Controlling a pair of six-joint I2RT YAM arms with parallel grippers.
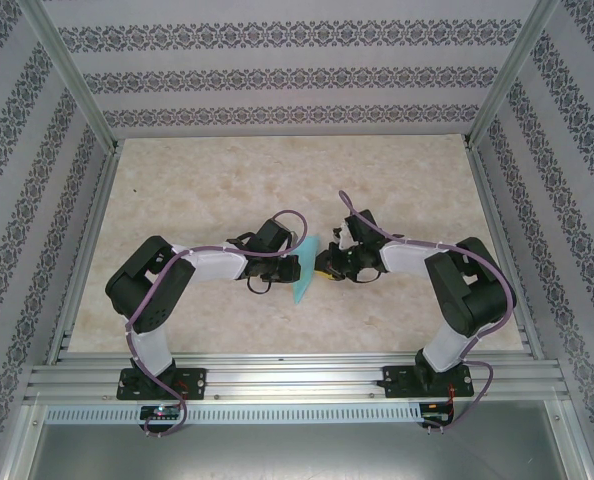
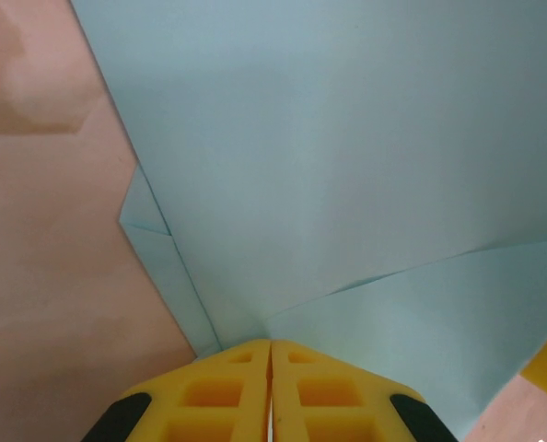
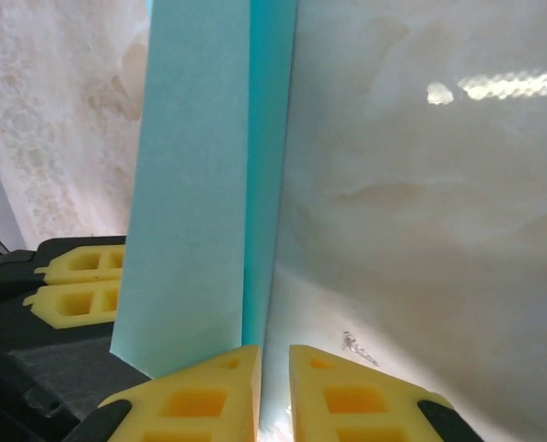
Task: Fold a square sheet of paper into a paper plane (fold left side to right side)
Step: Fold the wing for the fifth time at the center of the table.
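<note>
From my station the top camera showed both arms bent inward, meeting over the middle of the table [image 1: 227, 190]. The sheet of paper [image 1: 305, 270] was between them, a light turquoise sliver lifted off the surface and tilted, with the left gripper [image 1: 285, 265] touching its left side and the right gripper [image 1: 327, 265] just beside its right side.

On the left wrist feed, the left gripper [image 2: 271, 345] was clenched: its two yellow fingers [image 2: 209, 391] met with only a hairline seam between them, and the paper [image 2: 347, 166] fanned out straight from their tips. I read that as a firm pinch on the sheet. The paper was not flat there; I could see overlapping layers, a crease curving off to the right and a small folded corner poking out on the left, over the tan table [image 2: 43, 276].

On the right wrist feed, the paper [image 3: 195, 184] stood nearly edge-on as a tall strip running down to the right gripper [image 3: 273, 354]. Its fingers [image 3: 356, 401] were parted by a narrow gap, released rather than pinching, and the strip's lower end reached the tip of the near finger. I could not tell whether they touched. The left gripper's yellow fingers [image 3: 75, 281] sat behind the strip at the left
</note>
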